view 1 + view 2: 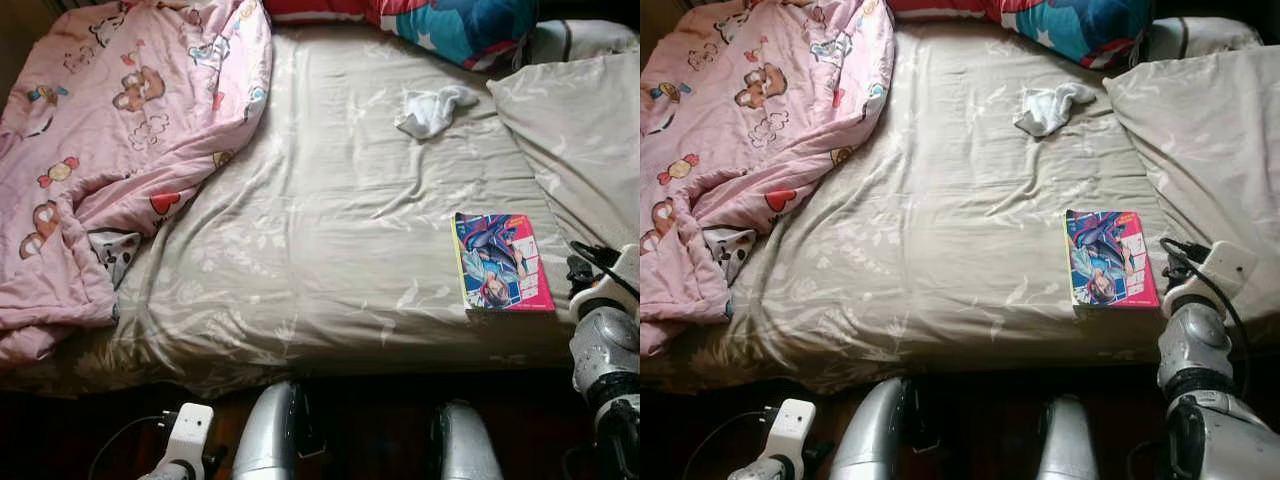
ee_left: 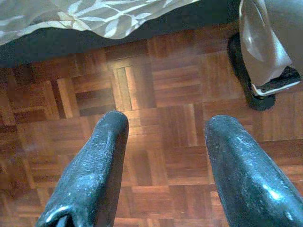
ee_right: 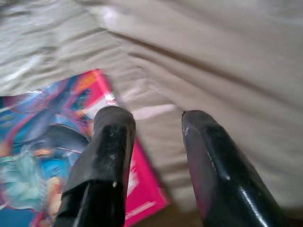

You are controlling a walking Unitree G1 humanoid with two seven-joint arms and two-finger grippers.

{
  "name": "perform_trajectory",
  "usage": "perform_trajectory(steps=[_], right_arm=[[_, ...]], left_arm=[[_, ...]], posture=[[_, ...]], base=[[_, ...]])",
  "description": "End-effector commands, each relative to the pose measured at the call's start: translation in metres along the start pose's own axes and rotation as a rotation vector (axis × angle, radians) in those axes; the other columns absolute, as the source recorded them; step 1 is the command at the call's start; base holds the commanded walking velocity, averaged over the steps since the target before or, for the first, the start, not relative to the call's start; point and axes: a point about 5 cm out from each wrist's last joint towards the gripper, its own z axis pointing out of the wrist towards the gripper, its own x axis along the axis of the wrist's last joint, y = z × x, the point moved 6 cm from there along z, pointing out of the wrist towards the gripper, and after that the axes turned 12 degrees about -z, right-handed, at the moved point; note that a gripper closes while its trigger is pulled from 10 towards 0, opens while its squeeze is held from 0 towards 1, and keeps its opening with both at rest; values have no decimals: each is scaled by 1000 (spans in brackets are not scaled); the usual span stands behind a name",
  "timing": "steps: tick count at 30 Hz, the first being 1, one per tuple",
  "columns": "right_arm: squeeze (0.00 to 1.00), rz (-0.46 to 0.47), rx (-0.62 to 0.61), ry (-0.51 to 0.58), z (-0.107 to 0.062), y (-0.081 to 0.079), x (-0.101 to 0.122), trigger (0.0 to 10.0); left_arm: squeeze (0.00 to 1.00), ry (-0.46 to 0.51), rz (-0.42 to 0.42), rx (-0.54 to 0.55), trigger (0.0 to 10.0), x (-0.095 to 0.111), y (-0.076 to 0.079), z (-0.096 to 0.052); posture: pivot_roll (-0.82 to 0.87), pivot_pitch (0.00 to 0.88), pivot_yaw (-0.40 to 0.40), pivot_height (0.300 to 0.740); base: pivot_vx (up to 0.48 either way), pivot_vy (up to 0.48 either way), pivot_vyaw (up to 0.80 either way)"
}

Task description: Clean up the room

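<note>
Across the head views a bed [image 1: 330,260] with a beige leaf-print sheet takes up most of the frame. Pink cartoon-print blanket [image 1: 110,130] bunched over the bed's left side, hanging toward the near edge. Beige pillow [image 1: 585,130] at the right side, near the head end. Red and teal cushion [image 1: 450,25] along the far edge. Comic book [image 1: 500,262] with a colourful cover lies flat near the bed's front right corner, just beside the pillow's lower end. White crumpled cloth [image 1: 432,110] sits on the sheet further up, between cushion and book, well apart from the book. Parquet floor [image 2: 156,109] dark at the foot of the bed.

Right end effector [image 3: 151,132] hovers over the sheet at the book's pink edge, fingers apart, nothing between them; one fingertip overlaps the cover in the wrist view, contact cannot be told. Right arm sits at the bed's front right corner, beside the book. Left end effector [image 2: 163,142] hangs low over the floor by the bed edge, fingers spread, empty.
</note>
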Motion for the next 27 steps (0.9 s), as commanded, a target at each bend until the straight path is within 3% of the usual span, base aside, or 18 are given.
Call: perform_trajectory(steps=[1,4,5,12,16,18,22,27], right_arm=[[0,-23,116,-31,-13,-28,-30,10000],[0,-19,188,-34,-27,-49,-51,10000],[0,-31,207,-72,-39,-59,-71,10000],[0,2,207,-186,-79,-70,-130,10000],[0,-24,216,-212,-90,-72,-143,10000],[0,-97,282,-196,-94,-82,-144,10000],[0,-155,300,-211,-94,-81,-147,10000],[0,-171,239,-356,-100,-58,-172,10000]], left_arm=[[0,-61,10,14,10000,-20,-6,-4],[0,-57,8,13,10000,-20,-4,-4],[0,-54,7,12,10000,-19,-2,-3],[0,-45,-2,5,10000,-14,7,0],[0,-40,-11,2,10000,-12,12,1],[0,-34,-26,1,10000,-9,15,2],[0,-26,-50,2,10000,-6,18,3],[0,-17,-102,16,10000,0,21,6]], posture=[[-78,274,150,625],[-80,271,146,630],[-87,267,142,640],[-110,243,124,680],[-120,226,109,700],[-129,215,98,715],[-137,199,87,730],[-136,140,54,740]], base=[[0,0,0],[0,0,0],[0,0,0],[0,0,0],[0,0,0],[0,0,0],[0,0,0],[0,0,0]])
